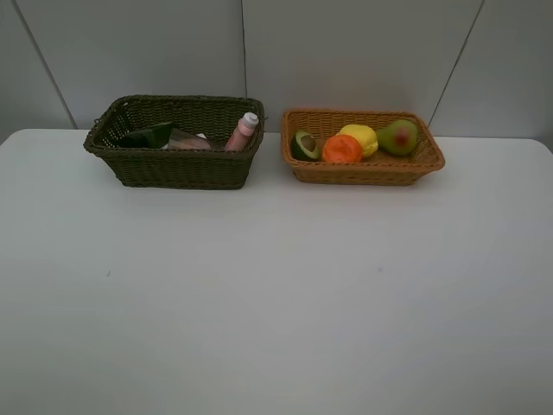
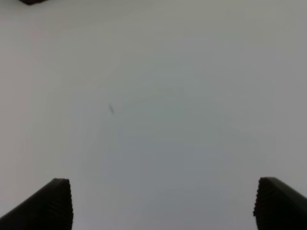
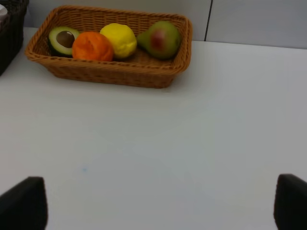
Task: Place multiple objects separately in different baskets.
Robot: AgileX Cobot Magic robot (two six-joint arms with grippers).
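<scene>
The dark brown-green basket [image 1: 173, 169] stands at the back left of the table. It holds a pink bottle [image 1: 243, 131], a translucent mauve cup [image 1: 186, 140] and a dark bottle [image 1: 147, 136]. Beside it, the light orange-tan basket [image 1: 363, 171] [image 3: 115, 76] holds a halved avocado [image 1: 304, 145] [image 3: 63, 40], an orange [image 1: 342, 149] [image 3: 92, 46], a lemon [image 1: 361, 138] [image 3: 118, 40] and a pear [image 1: 398, 137] [image 3: 159, 39]. My left gripper [image 2: 163, 206] is open over bare table. My right gripper [image 3: 158, 203] is open and empty, well short of the tan basket. Neither arm shows in the high view.
The white table [image 1: 276, 294] spreads wide in front of both baskets. A grey panelled wall [image 1: 346, 52] rises just behind them. A corner of the dark basket [image 3: 10, 33] shows in the right wrist view.
</scene>
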